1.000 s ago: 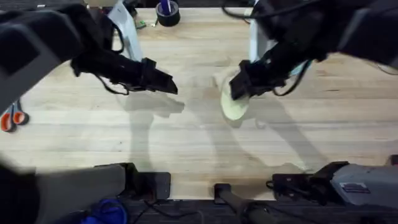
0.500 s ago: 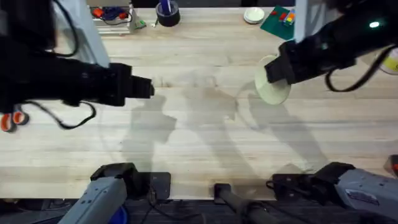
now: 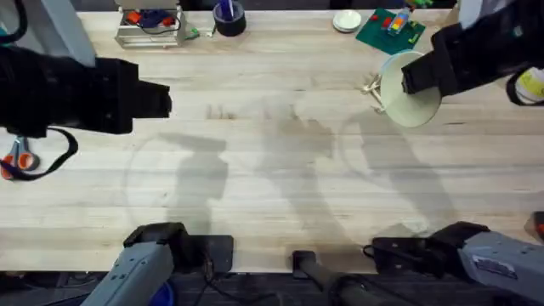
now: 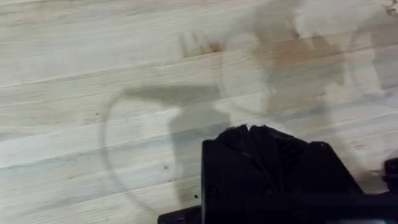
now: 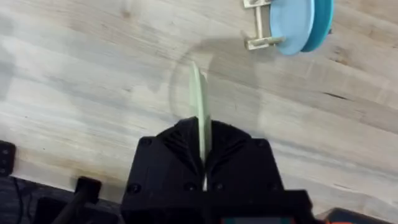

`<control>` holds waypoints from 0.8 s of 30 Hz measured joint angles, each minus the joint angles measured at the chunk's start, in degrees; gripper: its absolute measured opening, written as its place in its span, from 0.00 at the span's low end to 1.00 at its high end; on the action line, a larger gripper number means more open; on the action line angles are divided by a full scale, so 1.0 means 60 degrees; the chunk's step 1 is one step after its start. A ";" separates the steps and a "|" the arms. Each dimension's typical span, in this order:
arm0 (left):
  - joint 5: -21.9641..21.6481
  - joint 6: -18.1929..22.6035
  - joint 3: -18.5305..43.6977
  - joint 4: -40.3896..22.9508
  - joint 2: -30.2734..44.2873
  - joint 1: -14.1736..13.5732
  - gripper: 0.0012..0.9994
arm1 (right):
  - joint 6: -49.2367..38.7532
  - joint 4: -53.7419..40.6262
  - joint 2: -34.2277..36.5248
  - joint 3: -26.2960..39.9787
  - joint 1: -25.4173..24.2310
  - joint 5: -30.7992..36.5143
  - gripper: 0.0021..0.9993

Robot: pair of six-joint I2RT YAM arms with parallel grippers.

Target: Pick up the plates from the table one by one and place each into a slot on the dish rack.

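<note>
Nearest me, my left gripper (image 4: 249, 132) hangs pinched shut and empty over bare worktop (image 3: 255, 195), out of the job for now. Farther out on the right, my right gripper (image 5: 202, 140) is clamped on the cream-yellow plate (image 5: 199, 102), held on edge in the air near the dish rack (image 5: 258, 25). Two plates, light blue (image 5: 289, 22) and teal (image 5: 323, 28), already stand in it. I judge I'm mid-carry on the last plate; next I need its edge lined up with a free slot, then lowered between the pegs before I let go.
</note>
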 joint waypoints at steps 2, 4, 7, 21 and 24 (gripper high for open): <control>-0.0107 -0.0002 0.0000 0.0000 0.0000 0.0000 0.08 | -0.0187 -0.0003 0.0000 0.0000 -0.0031 0.0001 0.03; -0.0188 -0.0026 0.0000 0.0000 0.0000 0.0000 0.21 | -0.0448 -0.0001 0.0000 0.0000 -0.0031 0.0000 0.03; -0.0227 -0.0007 0.0000 0.0003 0.0000 0.0000 0.53 | -0.0962 -0.0001 0.0000 0.0000 -0.0031 0.0000 0.03; -0.0228 -0.0065 0.0000 -0.0004 0.0000 0.0000 1.00 | -0.3072 0.0479 0.0004 0.0022 -0.1445 -0.0491 0.03; -0.0228 -0.0065 0.0000 -0.0004 0.0000 0.0000 1.00 | -0.3575 0.0576 0.0048 0.0139 -0.2133 -0.0916 0.03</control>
